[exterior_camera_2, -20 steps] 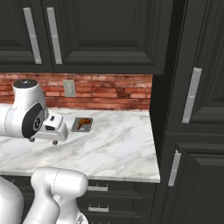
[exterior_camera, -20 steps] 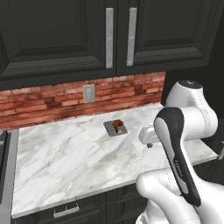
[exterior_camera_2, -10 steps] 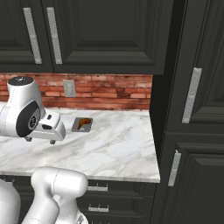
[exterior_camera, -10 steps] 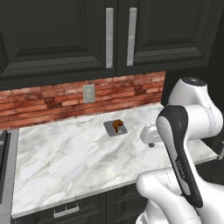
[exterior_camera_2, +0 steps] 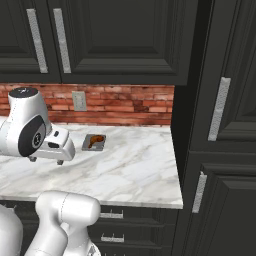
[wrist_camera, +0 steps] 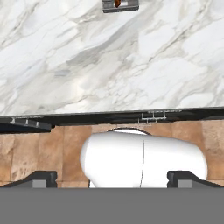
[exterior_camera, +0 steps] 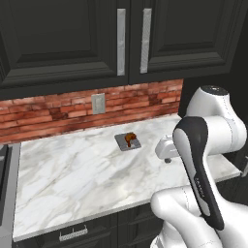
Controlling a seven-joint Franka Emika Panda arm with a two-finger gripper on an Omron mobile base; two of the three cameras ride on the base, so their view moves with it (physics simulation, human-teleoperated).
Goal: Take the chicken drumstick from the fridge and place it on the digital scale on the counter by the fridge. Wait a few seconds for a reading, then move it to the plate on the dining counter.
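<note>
One small reddish-brown chicken drumstick (exterior_camera: 129,138) lies on the thin dark-grey square scale (exterior_camera: 127,142), centre frame on the white grey-veined marble table (exterior_camera: 72,179). Right of it, the two-finger end effector (exterior_camera: 167,156) hangs released and empty; a skewed regrasp could roll the drumstick off.

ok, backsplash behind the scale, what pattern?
Red brick backsplash with pale mortar lines; clearest in the left base view.
</note>
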